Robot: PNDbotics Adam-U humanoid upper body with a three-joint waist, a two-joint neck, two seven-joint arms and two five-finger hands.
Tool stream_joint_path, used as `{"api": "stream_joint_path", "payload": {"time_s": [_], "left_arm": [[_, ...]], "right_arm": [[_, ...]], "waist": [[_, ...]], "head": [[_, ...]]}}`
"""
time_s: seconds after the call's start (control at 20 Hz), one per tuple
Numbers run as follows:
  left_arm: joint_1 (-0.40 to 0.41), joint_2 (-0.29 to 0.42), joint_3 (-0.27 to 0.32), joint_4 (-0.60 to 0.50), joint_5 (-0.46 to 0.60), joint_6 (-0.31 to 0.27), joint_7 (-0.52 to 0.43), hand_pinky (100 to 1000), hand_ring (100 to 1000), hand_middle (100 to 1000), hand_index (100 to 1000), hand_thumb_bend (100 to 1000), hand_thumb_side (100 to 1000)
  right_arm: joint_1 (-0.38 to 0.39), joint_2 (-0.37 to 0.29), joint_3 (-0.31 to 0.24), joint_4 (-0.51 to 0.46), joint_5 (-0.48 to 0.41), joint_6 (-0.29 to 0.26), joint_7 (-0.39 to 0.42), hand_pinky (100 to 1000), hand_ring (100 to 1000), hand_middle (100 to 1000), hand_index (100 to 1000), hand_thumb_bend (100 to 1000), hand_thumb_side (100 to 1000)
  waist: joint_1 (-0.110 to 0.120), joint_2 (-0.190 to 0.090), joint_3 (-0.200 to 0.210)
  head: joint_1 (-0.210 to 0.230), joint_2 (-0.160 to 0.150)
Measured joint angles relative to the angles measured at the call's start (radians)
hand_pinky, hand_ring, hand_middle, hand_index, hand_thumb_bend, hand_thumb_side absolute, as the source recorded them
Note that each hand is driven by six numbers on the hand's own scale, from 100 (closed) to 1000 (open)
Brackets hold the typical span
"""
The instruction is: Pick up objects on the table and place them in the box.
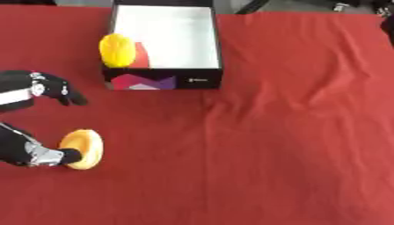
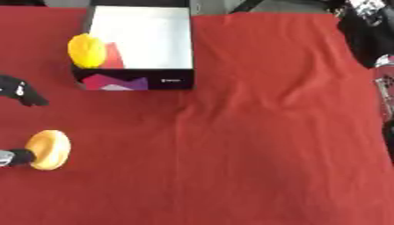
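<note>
An orange round object (image 1: 83,149) lies on the red cloth at the lower left. My left hand (image 1: 45,85) comes in from the left edge and is open, spread wide. Its upper fingers hang well above the orange object, while a lower black digit (image 1: 48,156) hovers above the object's left side. The black box (image 1: 163,81) with a white inside stands at the top centre-left. A yellow oval object (image 1: 117,49) sits at the box's left wall, with a red shape (image 1: 141,55) beside it inside. A dark shape with silver parts (image 2: 382,66), perhaps my right arm, shows at the right edge of the right eye view.
The red cloth (image 1: 292,132) covers the whole table, with creases down the middle and on the right. Dark items (image 2: 362,22) stand past the table's far right corner.
</note>
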Motion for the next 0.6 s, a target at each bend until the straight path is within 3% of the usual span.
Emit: {"api": "stream_joint_path", "payload": {"time_s": [0.2,0.6], "left_arm": [[0.001,-0.021,-0.01,0.047,-0.04,-0.021,-0.009,871,794,767,852,561,484],[0.007,-0.038,-0.014,0.106,-0.108,-0.067,-0.005,867,801,774,856,575,449]], "right_arm": [[-0.002,0.005,-0.023,0.004,-0.014,-0.008,-0.033,1000,849,727,860,100,455],[-0.012,0.011,-0.044,0.025,-0.033,-0.006,-0.077,1000,845,721,856,100,451]], "waist": [[0.0,0.0,-0.002],[0.0,0.001,-0.007]], "head": [[0.004,0.0],[0.011,0.001]]}}
